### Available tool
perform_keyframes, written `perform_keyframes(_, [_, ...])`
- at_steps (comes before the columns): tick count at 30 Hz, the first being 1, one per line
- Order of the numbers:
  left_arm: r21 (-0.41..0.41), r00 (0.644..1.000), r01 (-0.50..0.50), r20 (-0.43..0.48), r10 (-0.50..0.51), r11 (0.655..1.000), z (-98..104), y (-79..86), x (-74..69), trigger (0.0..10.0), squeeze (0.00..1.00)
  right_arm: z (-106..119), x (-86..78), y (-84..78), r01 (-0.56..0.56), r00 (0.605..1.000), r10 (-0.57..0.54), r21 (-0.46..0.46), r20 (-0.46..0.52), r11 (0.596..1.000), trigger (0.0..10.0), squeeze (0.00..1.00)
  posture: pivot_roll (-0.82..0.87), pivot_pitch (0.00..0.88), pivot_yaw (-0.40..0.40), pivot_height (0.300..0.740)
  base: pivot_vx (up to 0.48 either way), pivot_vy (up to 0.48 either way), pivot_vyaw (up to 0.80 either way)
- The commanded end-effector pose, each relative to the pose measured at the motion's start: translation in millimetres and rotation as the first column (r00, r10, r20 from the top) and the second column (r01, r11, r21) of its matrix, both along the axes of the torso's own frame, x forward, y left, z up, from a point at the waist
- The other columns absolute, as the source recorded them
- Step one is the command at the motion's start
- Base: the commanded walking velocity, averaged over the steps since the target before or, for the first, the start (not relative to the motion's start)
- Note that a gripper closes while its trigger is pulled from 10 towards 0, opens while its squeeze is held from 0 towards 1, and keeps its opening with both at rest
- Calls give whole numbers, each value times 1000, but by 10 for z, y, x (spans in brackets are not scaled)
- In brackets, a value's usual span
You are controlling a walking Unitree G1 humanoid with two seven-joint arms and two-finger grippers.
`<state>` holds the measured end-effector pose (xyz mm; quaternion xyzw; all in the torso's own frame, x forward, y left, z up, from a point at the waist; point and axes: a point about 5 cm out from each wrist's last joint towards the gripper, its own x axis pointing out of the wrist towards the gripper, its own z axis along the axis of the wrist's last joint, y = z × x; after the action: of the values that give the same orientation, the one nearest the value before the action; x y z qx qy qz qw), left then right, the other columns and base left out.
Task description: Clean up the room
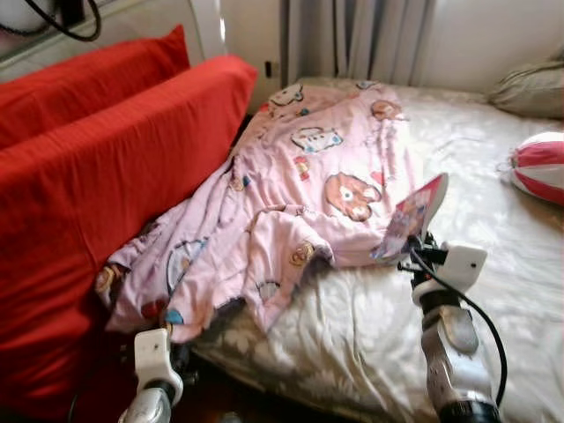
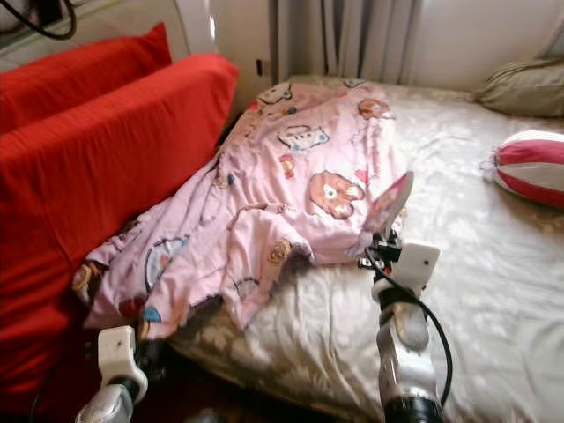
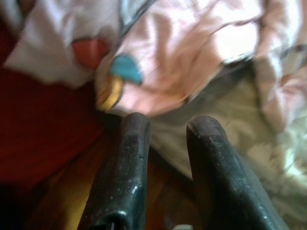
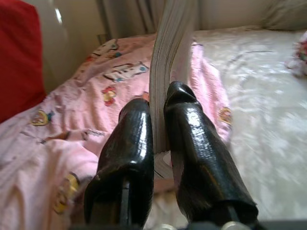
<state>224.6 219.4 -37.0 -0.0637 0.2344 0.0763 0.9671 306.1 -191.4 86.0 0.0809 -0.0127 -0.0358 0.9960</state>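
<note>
Right tool (image 4: 158, 108) clamping book (image 1: 411, 216), blanket (image 1: 291, 203) beside.

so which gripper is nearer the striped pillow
Right. The right gripper, shut on a book, is over the bed, nearer the striped pillow. The left gripper hangs low at the bed's near corner.

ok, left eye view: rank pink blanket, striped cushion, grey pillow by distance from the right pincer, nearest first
1. pink blanket: spread on the bed just left of the right pincer, which is shut on a book.
2. striped cushion: to its right, near the view's right edge.
3. grey pillow: far right corner, by the wall.
</note>
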Motion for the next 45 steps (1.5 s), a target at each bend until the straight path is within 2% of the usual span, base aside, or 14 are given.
perform_keyframes(1, [0,996,-16,-85,16,1000,-114,45,-128,10000,0,73,55,54,-18,999,18,-5,27,1000,10000,0,26,0,-2,717,0,0,0])
perform_keyframes(7, [-3,985,-31,-169,30,1000,-233,47,-272,10000,0,69,56,35,-1,1000,1,-7,22,1000,10000,0,21,0,3,717,0,0,0])
perform_keyframes(13, [-10,981,-33,-194,30,999,-285,3,-336,10000,0,41,50,19,13,1000,-13,6,-1,1000,10000,0,19,0,4,717,0,0,-324])
perform_keyframes(32, [-7,979,-40,-202,37,999,-299,-15,-345,10000,0,29,55,45,-1,1000,1,6,-6,1000,10000,0,26,0,1,717,0,0,-745])
perform_keyframes(38, [-8,979,-36,-201,33,999,-300,-27,-342,10000,0,18,50,87,-27,1000,27,0,-6,1000,10000,0,27,0,2,717,0,0,0])
perform_keyframes(45, [-4,979,-23,-201,22,1000,-297,-44,-327,10000,0,-78,35,158,-78,996,78,4,-51,997,10000,0,32,0,7,717,0,0,0])
